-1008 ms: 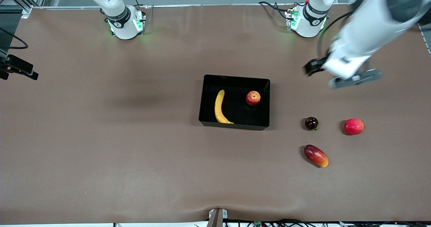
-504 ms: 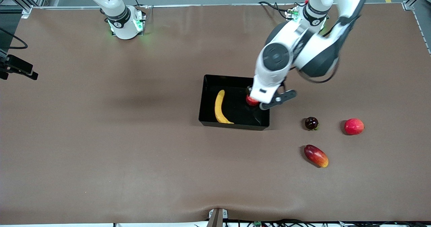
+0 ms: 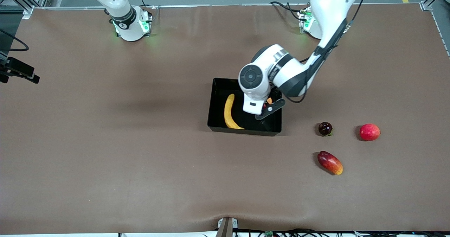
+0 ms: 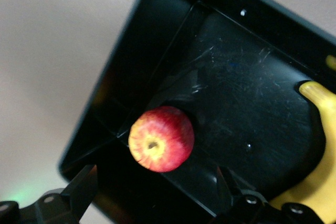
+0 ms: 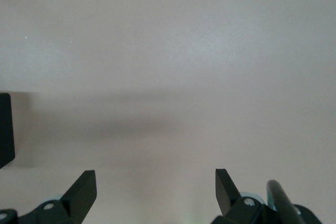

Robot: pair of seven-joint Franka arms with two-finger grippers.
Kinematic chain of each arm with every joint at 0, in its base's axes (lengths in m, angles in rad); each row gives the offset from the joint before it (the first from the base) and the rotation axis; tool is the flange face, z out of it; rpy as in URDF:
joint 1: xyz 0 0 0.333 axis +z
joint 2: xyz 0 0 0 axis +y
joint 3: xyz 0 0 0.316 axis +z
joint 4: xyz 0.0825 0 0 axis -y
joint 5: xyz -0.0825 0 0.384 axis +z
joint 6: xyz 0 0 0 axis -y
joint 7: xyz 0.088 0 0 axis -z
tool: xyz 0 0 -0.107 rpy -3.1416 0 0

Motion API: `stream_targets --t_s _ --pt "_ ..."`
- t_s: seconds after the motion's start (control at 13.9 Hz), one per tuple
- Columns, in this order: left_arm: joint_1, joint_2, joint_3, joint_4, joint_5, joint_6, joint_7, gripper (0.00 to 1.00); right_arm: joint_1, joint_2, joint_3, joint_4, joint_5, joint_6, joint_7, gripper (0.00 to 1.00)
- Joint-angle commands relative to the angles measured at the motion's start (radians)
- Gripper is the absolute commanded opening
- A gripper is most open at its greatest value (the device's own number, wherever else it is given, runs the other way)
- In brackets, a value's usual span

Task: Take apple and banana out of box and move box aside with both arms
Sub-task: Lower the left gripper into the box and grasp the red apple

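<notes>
The black box (image 3: 242, 129) stands mid-table. The yellow banana (image 3: 228, 112) lies in it, toward the right arm's end. The red apple (image 4: 161, 138) with a yellowish stem dimple sits on the box floor near a wall; in the front view my left wrist hides it. My left gripper (image 4: 155, 182) hangs open over the box, with the fingers (image 4: 86, 182) wide apart and the apple just ahead of the tips, untouched. The banana's end (image 4: 315, 95) shows beside it. My right gripper (image 5: 156, 179) is open and empty over bare table; the front view shows that arm's base (image 3: 128, 22) and, at the left edge, its black gripper.
Toward the left arm's end lie a small dark fruit (image 3: 325, 128), a pinkish-red round fruit (image 3: 369, 132) and, nearer the camera, a red-and-yellow mango (image 3: 329, 162). My black right gripper sticks in at the right arm's end.
My left arm swung in from the left arm's end of the table to over the box, and its wrist now covers the apple. The fruits have not moved. The right arm stays still.
</notes>
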Motion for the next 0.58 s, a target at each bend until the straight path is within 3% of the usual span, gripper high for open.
stream_targets --t_s 0.0,0.5 --pt "-0.026 0.055 0.005 0.025 0.077 0.01 -0.06 1.0 -0.013 -0.003 0.009 0.008 -0.008 -0.01 0.001 1.0" --pt "-0.026 0.092 0.009 -0.016 0.087 0.035 -0.083 1.0 -0.014 -0.003 0.009 0.008 -0.01 -0.01 -0.002 1.0"
